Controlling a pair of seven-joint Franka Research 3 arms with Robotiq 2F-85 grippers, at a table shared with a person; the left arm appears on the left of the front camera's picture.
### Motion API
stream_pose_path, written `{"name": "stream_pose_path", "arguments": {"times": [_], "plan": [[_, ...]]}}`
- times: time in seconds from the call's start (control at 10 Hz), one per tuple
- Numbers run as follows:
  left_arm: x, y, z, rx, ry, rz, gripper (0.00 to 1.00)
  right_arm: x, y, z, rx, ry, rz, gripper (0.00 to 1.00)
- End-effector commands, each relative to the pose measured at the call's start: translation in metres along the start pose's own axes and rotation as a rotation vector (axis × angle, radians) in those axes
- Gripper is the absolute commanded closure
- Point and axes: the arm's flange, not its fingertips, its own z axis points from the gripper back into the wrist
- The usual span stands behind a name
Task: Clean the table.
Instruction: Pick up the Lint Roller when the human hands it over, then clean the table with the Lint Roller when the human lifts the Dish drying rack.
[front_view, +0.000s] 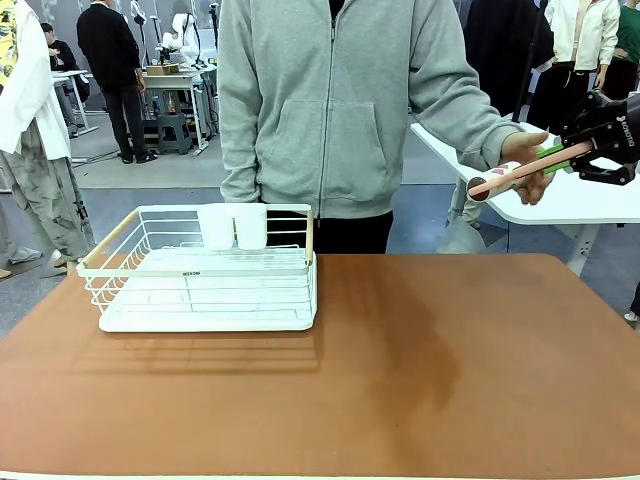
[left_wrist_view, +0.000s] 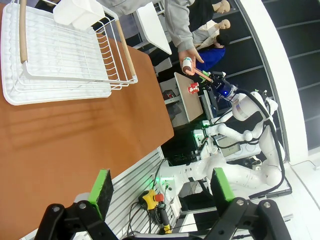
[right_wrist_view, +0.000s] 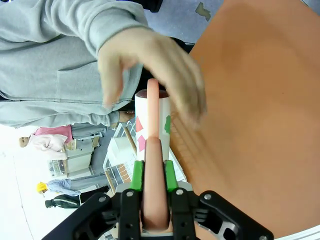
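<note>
Two end effectors first: the right end effector (front_view: 585, 152) is clamped on the pink handle of a roller (front_view: 500, 180), and the left end effector (left_wrist_view: 161, 192) has its fingers apart with nothing between them. The roller's white head, patterned red and green, points at a person's hand (front_view: 530, 168), which cups it past the far right corner of the worktop (front_view: 450, 380). We cannot tell whether that hand grips it.

We judge this a handover, direction unclear. If the roller is coming to us, the next move calls for a firm hold until the hand lets go, then laying the head flat on the worktop, which sits bare and reddish-brown apart from a basket (front_view: 200, 300) at far left.

We count one roller, one basket, what look like two white cups (front_view: 233, 227) on its far rim, and one hand at the roller
</note>
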Motion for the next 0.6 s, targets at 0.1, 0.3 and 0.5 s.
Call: {"name": "stream_pose_path", "arguments": {"times": [0.1, 0.3, 0.5], "plan": [[0.0002, -0.0026, 0.001, -0.023, -0.013, -0.02, 0.0, 0.0002, 0.0008, 0.0005, 0.003, -0.002, -0.001, 1.0], [0.0002, -0.0026, 0.001, -0.023, -0.013, -0.02, 0.0, 0.0002, 0.0008, 0.0005, 0.003, -0.002, -0.001, 1.0], [0.0002, -0.0026, 0.001, -0.023, -0.013, -0.02, 0.0, 0.0002, 0.0008, 0.0005, 0.003, -0.002, -0.001, 1.0]]}}
